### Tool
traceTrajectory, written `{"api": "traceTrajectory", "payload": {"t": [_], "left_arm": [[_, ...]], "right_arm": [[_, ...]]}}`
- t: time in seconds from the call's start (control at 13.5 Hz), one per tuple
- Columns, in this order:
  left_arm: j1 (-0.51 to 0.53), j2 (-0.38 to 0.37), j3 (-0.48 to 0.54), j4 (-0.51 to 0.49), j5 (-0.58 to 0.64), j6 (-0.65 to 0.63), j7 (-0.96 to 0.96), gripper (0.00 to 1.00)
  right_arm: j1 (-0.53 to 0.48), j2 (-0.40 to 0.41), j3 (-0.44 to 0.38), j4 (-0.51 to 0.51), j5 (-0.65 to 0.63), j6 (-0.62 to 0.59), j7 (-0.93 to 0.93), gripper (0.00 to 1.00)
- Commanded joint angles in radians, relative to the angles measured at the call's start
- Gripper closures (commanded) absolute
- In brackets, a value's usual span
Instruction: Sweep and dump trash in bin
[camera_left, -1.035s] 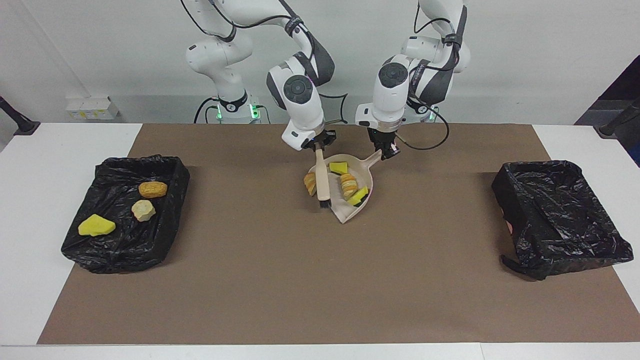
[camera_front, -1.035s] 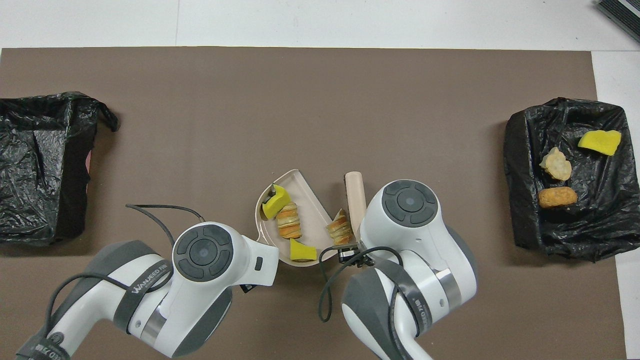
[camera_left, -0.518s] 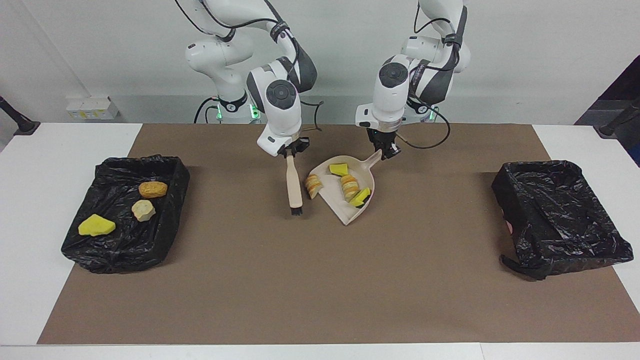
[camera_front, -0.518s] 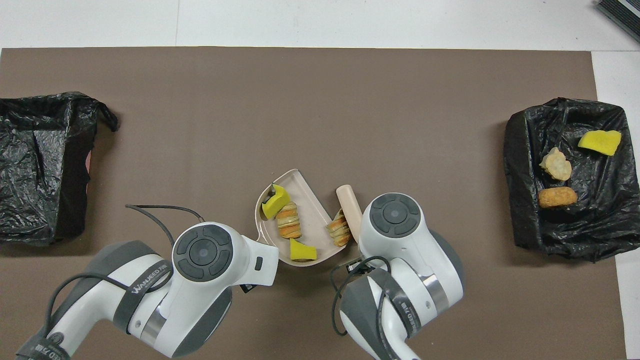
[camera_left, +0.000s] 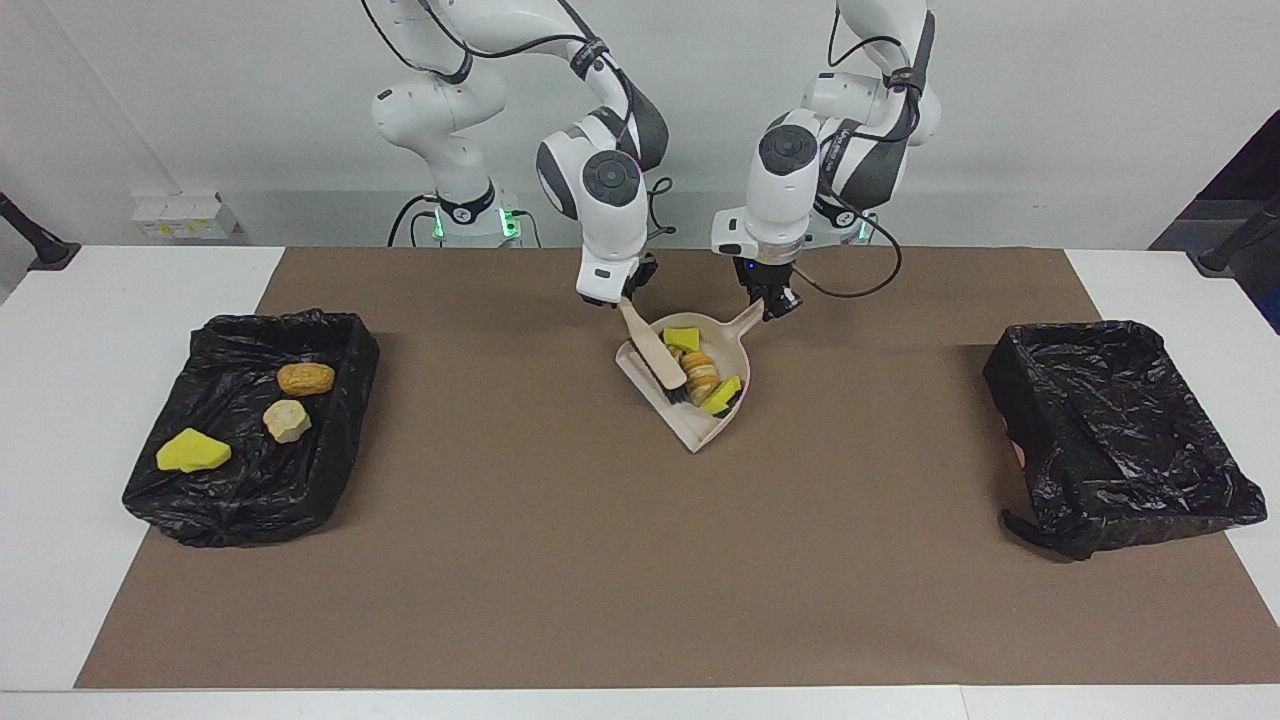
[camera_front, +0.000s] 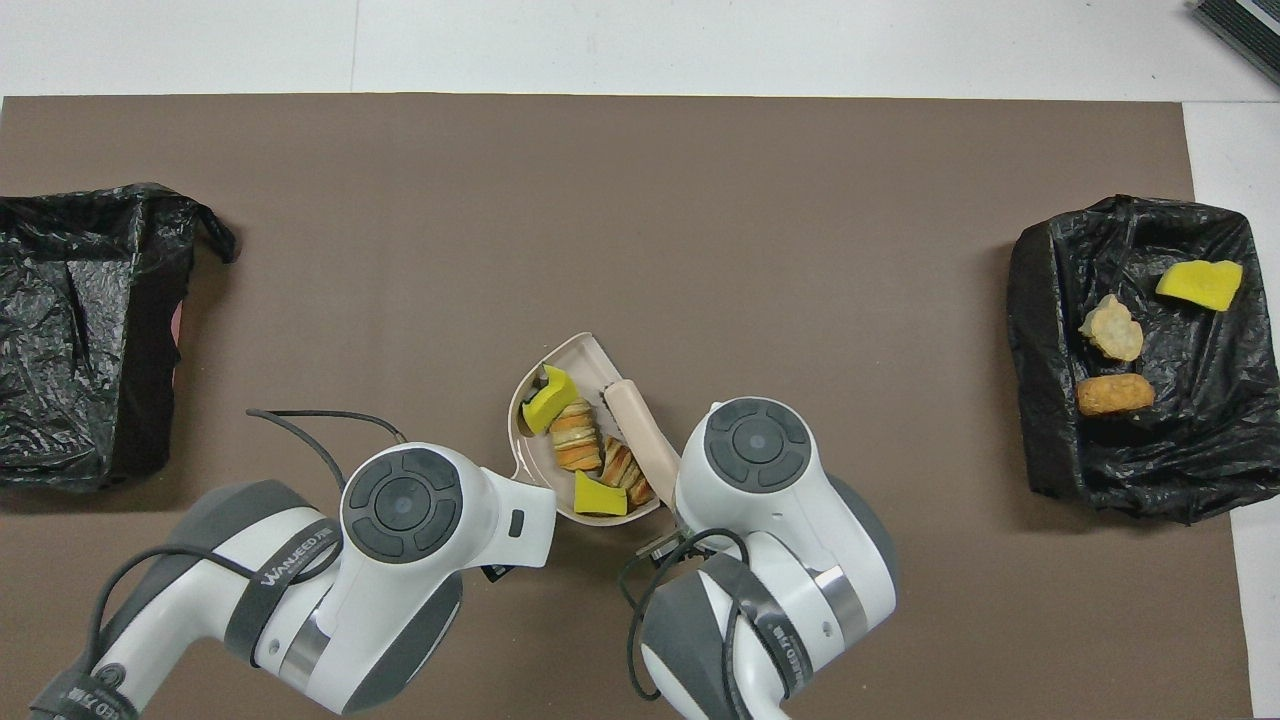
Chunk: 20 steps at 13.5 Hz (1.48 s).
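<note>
Step in hand: sweeping the last loose piece into the dustpan, likely the final stroke before the dump.
Right gripper: over the mat near its edge closest to the robots; fingers clenched on the handle of the brush, which slants down so the bristles sit inside the pan's open mouth.
Left gripper: fingers clamped on the dustpan's handle, holding the pan flat on the mat, mouth toward the right arm's end.
Trash in the pan: two yellow chunks and two bread-like lumps, crowded between the bristles and the pan's back wall; nothing loose shows on the mat.
Trash already binned: three pieces lie in the black-lined bin at the mat's edge toward the right arm's end.
Other bin: at the mat's edge toward the left arm's end, nothing visible in it.
Doing it well: keep the pan's lip pressed to the mat, push the bristles on toward the back wall, then lift the brush straight up so no piece drags out.
Next care: tilt the pan's mouth slightly up before carrying it.
Risk: the pan's mouth is open, so a quick lift may spill a lump.
</note>
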Motion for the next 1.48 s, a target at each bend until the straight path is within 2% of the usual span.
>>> {"api": "traceTrajectory", "payload": {"t": [0.0,0.22,0.37,0.67,0.96,1.11,1.4], "left_arm": [[0.009,-0.018,0.008,-0.017,-0.011,0.031,-0.044,1.00],[0.013,-0.030,0.010,-0.016,-0.011,0.037,-0.066,1.00],[0.064,-0.056,0.012,0.007,-0.011,0.022,-0.125,1.00],[0.102,-0.119,0.021,0.041,-0.017,-0.035,-0.181,1.00],[0.235,-0.127,0.030,0.210,-0.022,-0.292,-0.197,1.00],[0.301,-0.125,0.048,0.276,-0.041,-0.352,-0.186,1.00],[0.383,-0.107,0.201,0.467,-0.041,-0.591,0.080,1.00]], "right_arm": [[-0.088,0.035,0.001,0.068,0.018,-0.015,-0.050,1.00],[-0.116,0.027,-0.006,0.099,-0.060,-0.083,-0.032,1.00],[-0.090,0.007,0.004,0.094,-0.100,-0.104,0.119,1.00],[0.019,-0.040,0.008,0.050,-0.079,-0.085,0.391,1.00],[0.198,-0.013,0.014,0.021,-0.074,0.013,0.633,1.00],[0.251,0.004,0.013,0.007,-0.013,0.063,0.703,1.00],[0.292,0.007,0.014,-0.053,0.036,0.090,0.723,1.00]]}}
